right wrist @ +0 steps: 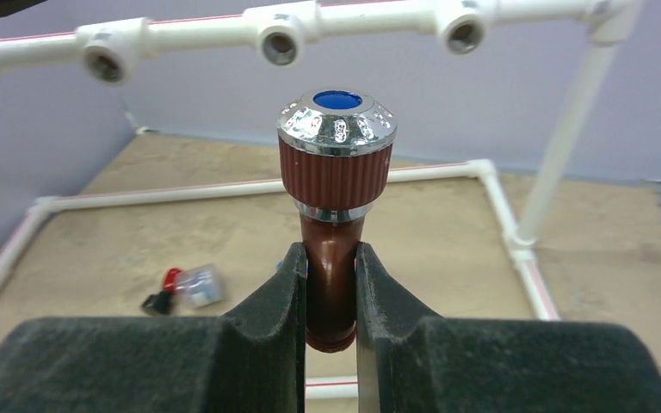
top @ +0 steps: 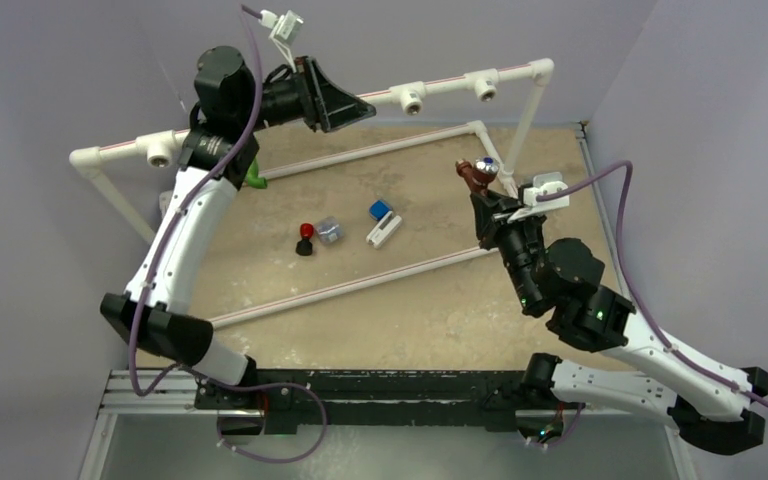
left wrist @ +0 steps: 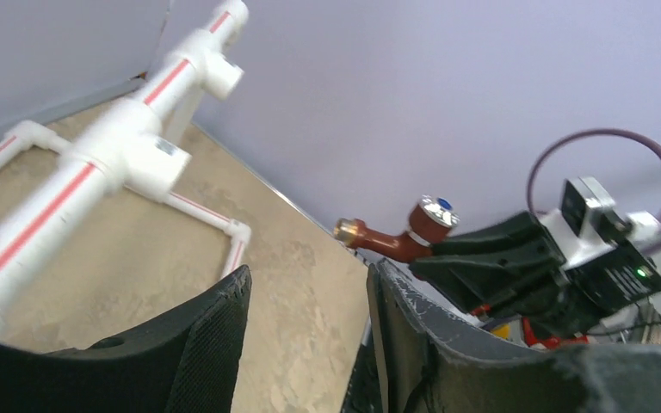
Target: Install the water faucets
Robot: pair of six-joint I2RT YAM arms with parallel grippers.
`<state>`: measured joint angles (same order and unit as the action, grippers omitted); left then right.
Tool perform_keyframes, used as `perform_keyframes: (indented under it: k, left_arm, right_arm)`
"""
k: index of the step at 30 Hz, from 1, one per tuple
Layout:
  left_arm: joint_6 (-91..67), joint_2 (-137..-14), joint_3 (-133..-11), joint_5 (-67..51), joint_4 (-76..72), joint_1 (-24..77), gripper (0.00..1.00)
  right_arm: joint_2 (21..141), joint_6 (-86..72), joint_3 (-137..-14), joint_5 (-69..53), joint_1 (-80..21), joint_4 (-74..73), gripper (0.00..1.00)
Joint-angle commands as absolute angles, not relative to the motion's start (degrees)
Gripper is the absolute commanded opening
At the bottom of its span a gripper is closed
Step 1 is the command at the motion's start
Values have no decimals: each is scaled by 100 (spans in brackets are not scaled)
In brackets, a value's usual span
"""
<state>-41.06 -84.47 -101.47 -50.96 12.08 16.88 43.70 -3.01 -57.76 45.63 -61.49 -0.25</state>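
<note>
Reddish-brown faucet [right wrist: 336,163], ribbed below a chrome cap with a blue centre, is clamped at its bent stem by the right gripper [right wrist: 329,262], raised over the table's right side. Its stub should be squared to a far-rail tee socket [right wrist: 279,45] before being pressed in. The left gripper [left wrist: 308,275] is parted and empty.

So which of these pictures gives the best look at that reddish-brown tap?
The right wrist view: the reddish-brown tap fills the middle, sharp, its chrome blue-dotted cap up, pinched between the right fingers. The top view shows the tap small, near the white pipe frame. The left wrist view shows the tap side-on, farther off.
</note>
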Motion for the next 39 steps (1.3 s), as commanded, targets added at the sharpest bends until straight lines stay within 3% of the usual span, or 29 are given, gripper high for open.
perform_keyframes:
  k: [1, 12, 19, 27, 39]
  left_arm:
    - [-4067, -9080, -10819, -4736, 438, 1724, 49]
    - [-2908, -10662, -12618, -2514, 669, 2137, 40]
    - [-2079, -11277, -13197, -766, 1094, 2497, 32]
    - [-1576, -11663, -13299, 1021, 1321, 2858, 25]
    - [-809, -12052, -13324, 2060, 1488, 3177, 23]
  right_arm:
    - [4269, 795, -5979, 5489, -6166, 788, 0]
    - [4637, 1912, -6040, 5702, -5921, 1633, 0]
    - [5214, 1504, -6443, 4149, -4416, 1399, 0]
    - [5474, 972, -6692, 2934, -3687, 1214, 0]
    - [5455, 281, -6587, 1983, -3020, 1206, 0]
